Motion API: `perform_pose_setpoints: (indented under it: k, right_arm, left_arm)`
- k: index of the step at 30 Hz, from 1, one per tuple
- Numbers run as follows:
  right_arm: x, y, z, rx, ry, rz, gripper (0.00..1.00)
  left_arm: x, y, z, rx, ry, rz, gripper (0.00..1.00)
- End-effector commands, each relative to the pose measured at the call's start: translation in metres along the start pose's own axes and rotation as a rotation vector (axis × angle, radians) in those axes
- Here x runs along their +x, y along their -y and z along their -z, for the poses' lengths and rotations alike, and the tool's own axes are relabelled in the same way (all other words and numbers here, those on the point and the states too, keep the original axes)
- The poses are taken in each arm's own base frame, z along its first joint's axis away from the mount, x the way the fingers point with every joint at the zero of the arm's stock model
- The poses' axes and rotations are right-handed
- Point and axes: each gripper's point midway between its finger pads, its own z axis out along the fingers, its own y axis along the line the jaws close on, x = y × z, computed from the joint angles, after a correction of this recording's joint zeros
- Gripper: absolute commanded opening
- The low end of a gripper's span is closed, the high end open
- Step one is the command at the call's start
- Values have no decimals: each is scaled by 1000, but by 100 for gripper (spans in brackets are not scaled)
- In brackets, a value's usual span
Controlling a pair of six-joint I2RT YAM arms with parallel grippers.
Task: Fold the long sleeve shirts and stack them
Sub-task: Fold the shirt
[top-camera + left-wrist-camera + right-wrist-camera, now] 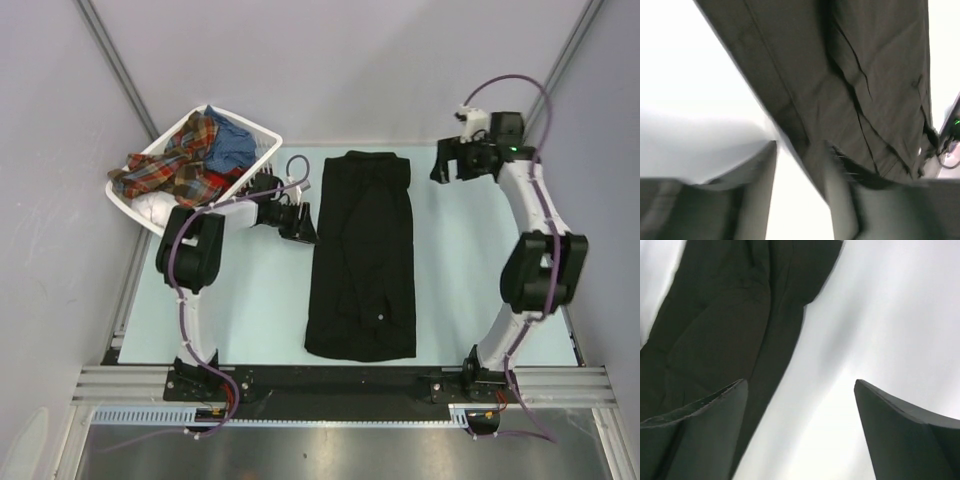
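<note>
A long black shirt [362, 260] lies folded into a narrow strip down the middle of the table. My left gripper [303, 225] sits low at the strip's left edge. In the left wrist view its jaws [800, 150] are open with bare table between them, and the black shirt [865, 60] runs along the right finger. My right gripper [455, 165] hovers at the far right, apart from the shirt. Its jaws [800, 382] are wide open over bare table, with the black shirt [725, 315] to their left. A red-orange plaid shirt [180, 160] and a blue one [232, 145] lie in the basket.
The white slatted basket [262, 135] stands at the far left corner, tilted, with white cloth [150, 208] at its near end. The pale table [250, 300] lies bare on both sides of the black strip. Grey walls close in the sides and back.
</note>
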Motion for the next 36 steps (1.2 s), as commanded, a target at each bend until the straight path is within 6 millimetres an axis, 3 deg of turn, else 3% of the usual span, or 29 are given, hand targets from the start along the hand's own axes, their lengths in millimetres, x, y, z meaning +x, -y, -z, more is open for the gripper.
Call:
perform_pose_setpoints:
  k: [1,2,3,4,5,6,7,8,9,10,11,12,13,15,17,18,19,20,22,26,28,31,36]
  right_arm:
    - [-40,-18,87,-111,268,146,100]
    - [-57,-29,120,-104,360,220,100]
    - [-51,-38,128,-120,370,253,100]
    - [-35,-49,130,-153,353,289,100]
    - [-31,-67,152,-176,372,365,100]
    - [-17,-85,156,-235,349,466,100]
    - [23,-105,154,-308,238,581,100]
    - [45,-118,151,-337,169,652,100]
    - [66,-149,151,-406,116,740,99]
    - [82,-143,140,-356,56,773,98]
    - [109,-144,127,-347,-7,691,97]
    - [117,-145,119,-335,-14,685,94]
    - [112,-143,108,-308,13,680,92]
    - [124,-136,80,-284,-43,528,83]
    - [120,-129,58,-269,-65,424,75]
    - [112,-129,52,-264,-72,316,68]
    - [123,-122,35,-271,-131,233,65]
    - [125,-120,29,-278,-149,168,62]
    - [134,-114,12,-264,-190,15,55]
    - [144,-84,-15,-208,-208,-170,49]
    - [142,-76,-26,-198,-204,-234,47]
    - [154,-68,-45,-191,-241,-310,46]
    - [177,-62,-70,-182,-293,-374,43]
  left_arm:
    - [-17,40,57,-35,101,-269,53]
    - [-9,43,67,-58,98,-353,56]
    - [-22,71,97,-76,171,-469,74]
    - [-24,76,111,-121,196,-543,85]
    - [-17,77,120,-149,192,-654,99]
    - [-18,88,135,-162,220,-740,99]
    - [-20,111,157,-161,279,-846,99]
    - [-10,114,161,-163,278,-944,99]
    - [-5,119,166,-160,290,-987,99]
    - [-2,126,176,-179,321,-1016,99]
    - [6,118,174,-200,307,-1031,100]
    - [8,116,173,-207,299,-1069,97]
    - [9,106,162,-222,266,-1045,92]
    - [1,107,149,-207,228,-923,78]
    - [-11,99,126,-138,196,-701,71]
    - [-12,102,117,-86,189,-633,63]
    - [-12,103,107,-59,186,-487,59]
    - [-15,91,89,-48,179,-418,55]
    - [-13,79,72,-51,177,-275,53]
    - [-18,48,45,-94,180,-189,52]
    - [-15,32,31,-112,157,-146,52]
    - [-9,14,14,-131,126,-95,52]
    - [-3,-1,-2,-149,109,-55,51]
